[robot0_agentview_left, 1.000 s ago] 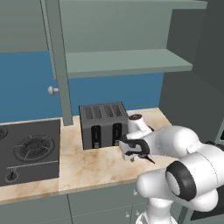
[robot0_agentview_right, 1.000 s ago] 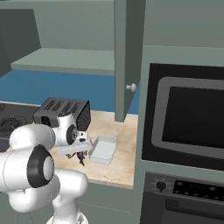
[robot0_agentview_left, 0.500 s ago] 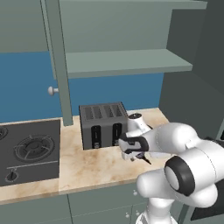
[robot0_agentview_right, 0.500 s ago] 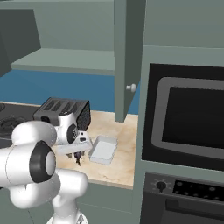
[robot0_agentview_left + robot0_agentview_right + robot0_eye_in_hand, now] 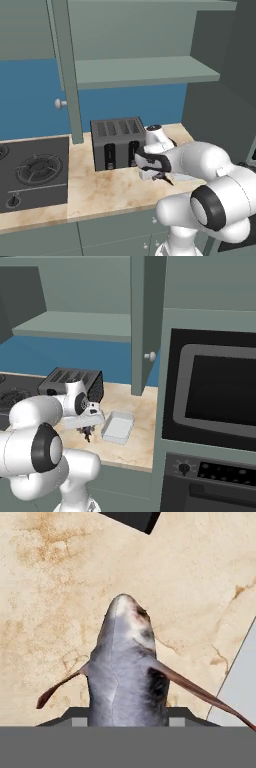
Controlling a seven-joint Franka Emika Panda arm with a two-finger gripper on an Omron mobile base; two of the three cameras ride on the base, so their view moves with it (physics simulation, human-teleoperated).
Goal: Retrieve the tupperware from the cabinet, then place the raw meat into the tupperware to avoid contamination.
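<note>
My end effector hangs low over the bench, just in front of the toaster in the middle of the left base view. The raw meat sits right at my fingertips: in the hand view it fills the lower centre, rising straight up from the bottom edge, so its long axis runs directly away from me with the blunt rounded nose pointing toward the top of the frame. It is held just off the bench between my fingers. My jaws stand partway in, narrower than wide; they already press its flanks.

The meat is a smooth grey, fish-like lump with a paler, slightly reddish patch near the nose, a dark blotch on its right flank, and thin brownish fin-like strands trailing to lower left and lower right.

The tupperware is already on the bench, a shallow pale open tray just right of my end effector in the right base view; its edge shows at the hand view's lower right. I judge the carry will be short.
</note>
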